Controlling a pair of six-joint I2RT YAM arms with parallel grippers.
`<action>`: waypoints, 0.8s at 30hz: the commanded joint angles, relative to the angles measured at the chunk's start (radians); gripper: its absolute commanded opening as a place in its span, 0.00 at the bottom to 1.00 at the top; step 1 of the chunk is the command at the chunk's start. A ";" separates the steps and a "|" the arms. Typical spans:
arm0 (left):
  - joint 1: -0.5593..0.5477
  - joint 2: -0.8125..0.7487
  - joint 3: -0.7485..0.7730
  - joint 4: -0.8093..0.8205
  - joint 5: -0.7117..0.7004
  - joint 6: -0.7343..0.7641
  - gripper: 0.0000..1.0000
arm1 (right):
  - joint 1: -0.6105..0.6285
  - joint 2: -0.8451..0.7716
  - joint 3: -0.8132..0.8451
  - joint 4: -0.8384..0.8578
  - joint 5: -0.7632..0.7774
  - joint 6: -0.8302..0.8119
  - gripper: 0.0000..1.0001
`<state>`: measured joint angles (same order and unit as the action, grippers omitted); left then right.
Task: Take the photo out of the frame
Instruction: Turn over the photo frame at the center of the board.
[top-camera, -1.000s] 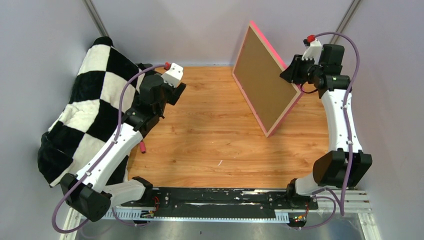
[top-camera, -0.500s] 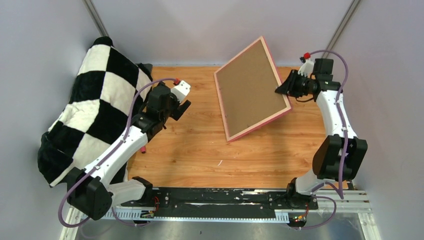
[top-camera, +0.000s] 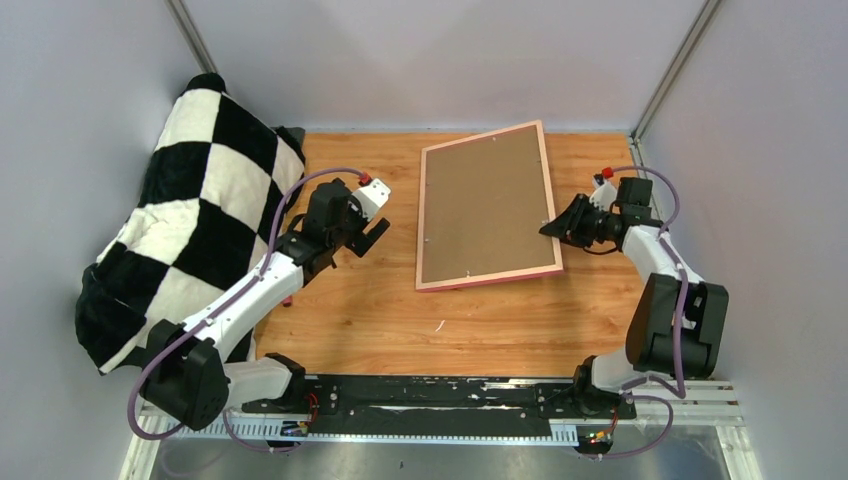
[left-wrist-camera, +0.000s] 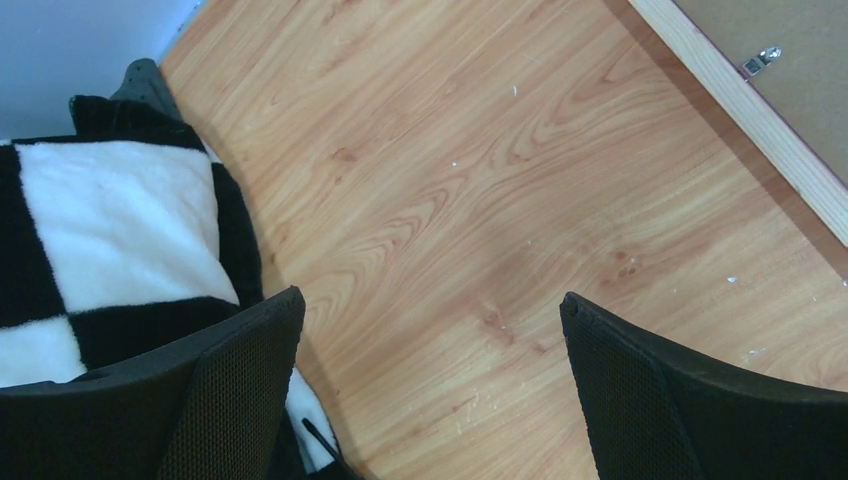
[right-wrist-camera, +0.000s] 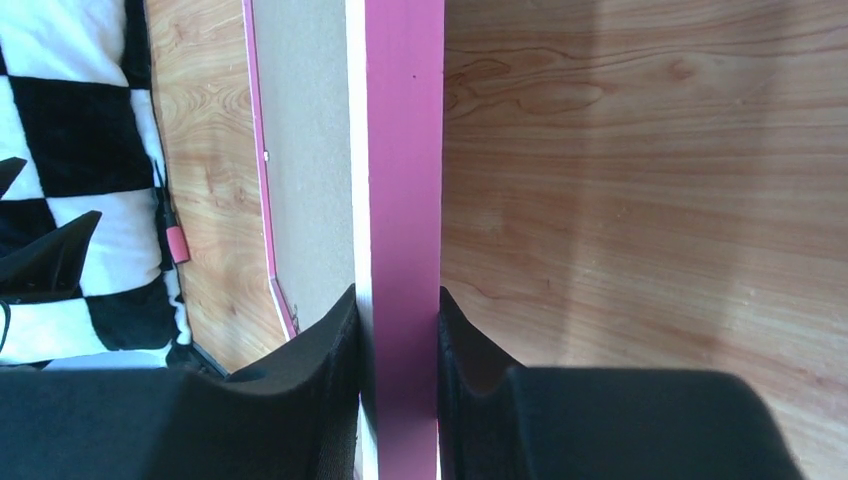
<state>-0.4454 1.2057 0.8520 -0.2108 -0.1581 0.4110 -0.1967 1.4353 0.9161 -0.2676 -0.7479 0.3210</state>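
The frame (top-camera: 490, 281), pink-edged, lies nearly flat on the wooden table with its brown backing board (top-camera: 485, 205) facing up. The photo is hidden beneath that board. My right gripper (top-camera: 553, 228) is shut on the near part of the frame's right edge. In the right wrist view both pads press the pink edge (right-wrist-camera: 403, 180) at the gripper (right-wrist-camera: 400, 300). My left gripper (top-camera: 375, 235) hangs open over bare wood just left of the frame, holding nothing. The left wrist view has the gripper (left-wrist-camera: 430, 300) wide apart, with the frame's pale rim (left-wrist-camera: 745, 105) at the upper right.
A black and white checkered blanket (top-camera: 190, 210) is heaped along the table's left side, close to the left arm. A small red object (top-camera: 287, 297) lies by its edge. Grey walls close in the table at the back and on both sides.
The right gripper has swung the frame down from standing nearly upright to lying almost flat, back up, and has come lower and nearer. The left arm has moved right and nearer, still open.
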 joint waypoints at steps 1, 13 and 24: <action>0.008 0.008 -0.005 0.019 0.005 0.007 1.00 | -0.011 0.097 -0.022 0.061 0.004 -0.060 0.00; 0.010 -0.062 -0.053 -0.041 -0.126 0.050 1.00 | -0.020 0.164 -0.040 0.044 0.019 -0.094 0.27; 0.010 -0.091 -0.117 -0.050 -0.176 0.064 1.00 | -0.041 0.241 -0.065 0.069 -0.020 -0.121 0.46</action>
<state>-0.4412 1.1442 0.7525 -0.2462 -0.3199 0.4637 -0.2134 1.6554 0.8661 -0.2047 -0.7502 0.2329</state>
